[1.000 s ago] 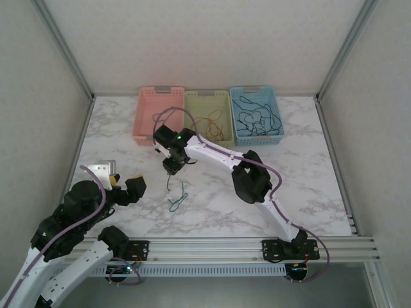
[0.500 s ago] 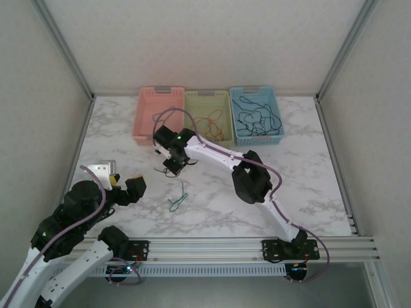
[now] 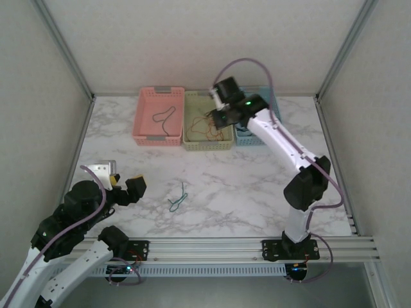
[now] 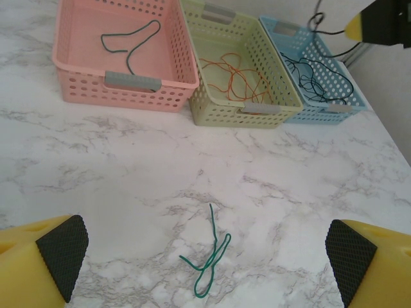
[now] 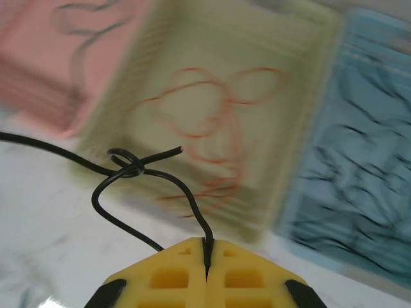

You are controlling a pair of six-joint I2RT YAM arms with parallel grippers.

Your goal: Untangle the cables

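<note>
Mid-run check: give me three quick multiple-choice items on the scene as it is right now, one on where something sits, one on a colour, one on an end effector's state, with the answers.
1. Where do the red cables lie?
A) in the pink basket
B) in the yellow-green middle basket
C) on the bare table

2. The right end effector grips a cable of which colour?
A) red
B) green
C) black

3. How is the left end effector?
A) open, holding nothing
B) shut on a green cable
C) shut on a basket rim

Answers:
1 B: the left wrist view shows the red strands inside the middle basket.
2 C: the cable pinched in it is black, with a knot partway along.
3 A: it stands wide open, gripping nothing.
</note>
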